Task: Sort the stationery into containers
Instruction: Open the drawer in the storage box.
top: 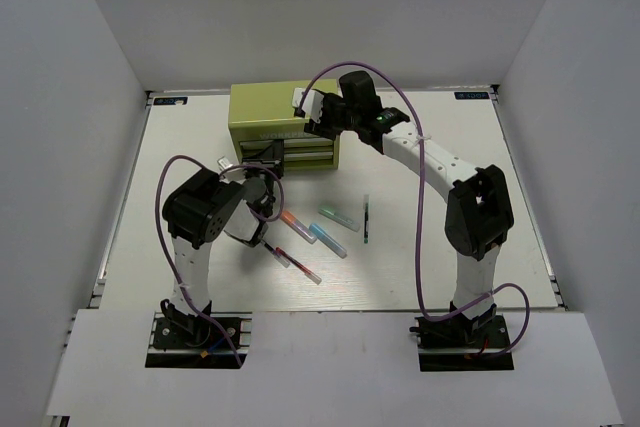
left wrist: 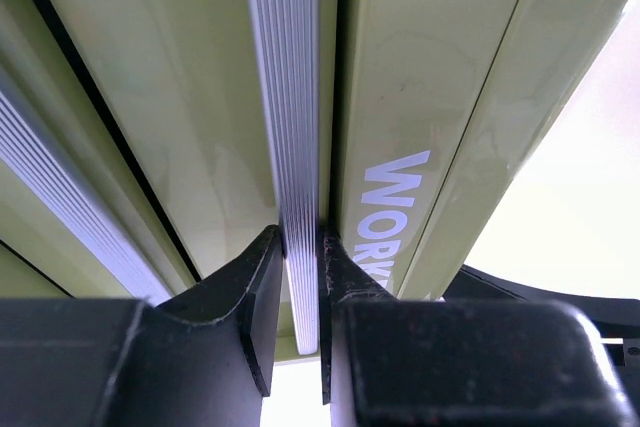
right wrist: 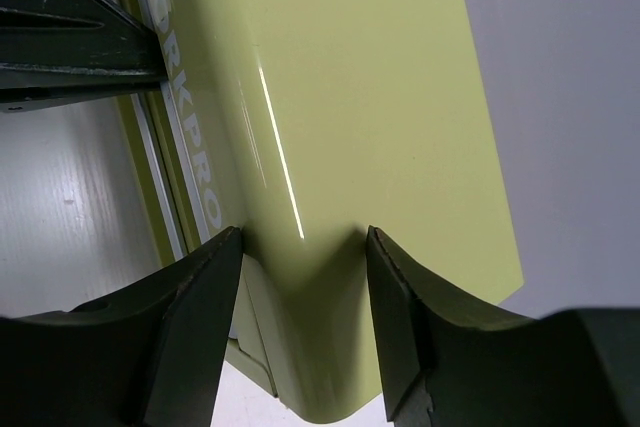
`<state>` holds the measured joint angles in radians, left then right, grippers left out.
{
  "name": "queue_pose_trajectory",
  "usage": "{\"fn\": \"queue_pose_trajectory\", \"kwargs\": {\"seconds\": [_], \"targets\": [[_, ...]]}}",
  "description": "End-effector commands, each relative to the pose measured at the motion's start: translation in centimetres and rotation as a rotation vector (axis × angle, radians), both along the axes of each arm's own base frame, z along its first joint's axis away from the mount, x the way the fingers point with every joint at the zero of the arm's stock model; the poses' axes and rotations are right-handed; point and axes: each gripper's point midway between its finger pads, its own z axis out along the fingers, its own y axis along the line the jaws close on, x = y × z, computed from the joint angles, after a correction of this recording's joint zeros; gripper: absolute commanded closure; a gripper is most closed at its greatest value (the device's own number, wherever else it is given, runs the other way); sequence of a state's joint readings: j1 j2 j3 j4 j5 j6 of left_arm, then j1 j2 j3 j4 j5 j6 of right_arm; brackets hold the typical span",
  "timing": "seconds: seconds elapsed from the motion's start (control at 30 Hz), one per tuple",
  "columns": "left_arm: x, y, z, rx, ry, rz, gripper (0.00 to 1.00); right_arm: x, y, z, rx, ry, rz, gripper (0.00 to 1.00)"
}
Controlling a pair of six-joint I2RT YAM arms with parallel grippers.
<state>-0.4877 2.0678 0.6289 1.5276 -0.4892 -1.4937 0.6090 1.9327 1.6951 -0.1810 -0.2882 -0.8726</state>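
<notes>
The olive-green tool chest [top: 268, 107] stands at the back of the table. My left gripper [top: 262, 161] is at its front, shut on a ribbed silver drawer handle [left wrist: 292, 127]; white lettering [left wrist: 395, 209] shows beside it. I cannot tell how far that drawer is out. My right gripper [top: 318, 115] is closed on the chest's top [right wrist: 370, 97] front edge near the right corner. On the table lie an orange-capped highlighter [top: 292, 218], a blue one [top: 328, 238], a green one [top: 339, 216], a dark green thin pen [top: 366, 217] and two reddish thin pens [top: 284, 254] [top: 306, 270].
White walls close in the table on the left, back and right. The pens lie between the two arms, in front of the chest. The left arm's purple cable [top: 165, 187] loops out to the left.
</notes>
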Motion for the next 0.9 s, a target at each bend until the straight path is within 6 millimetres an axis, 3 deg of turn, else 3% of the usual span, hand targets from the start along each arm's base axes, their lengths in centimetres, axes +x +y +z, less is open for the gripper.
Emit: {"fn": "queue_pose_trajectory", "kwargs": {"seconds": [0.0, 0.43, 0.87], "targets": [[-1.5, 1.0, 2.3, -0.026, -0.156, 0.019, 0.99, 1.3, -0.1, -0.6, -0.011, -0.012, -0.029, 0.44], [-4.9, 0.4, 0.5, 0.017, -0.082, -0.044, 1.0, 1.6, -0.1, -1.8, -0.024, 0.026, -0.045, 0.44], [-8.5, -0.2, 0.4, 0.034, -0.045, -0.096, 1.0, 1.6, -0.2, -2.8, -0.041, 0.053, -0.053, 0.44]]}}
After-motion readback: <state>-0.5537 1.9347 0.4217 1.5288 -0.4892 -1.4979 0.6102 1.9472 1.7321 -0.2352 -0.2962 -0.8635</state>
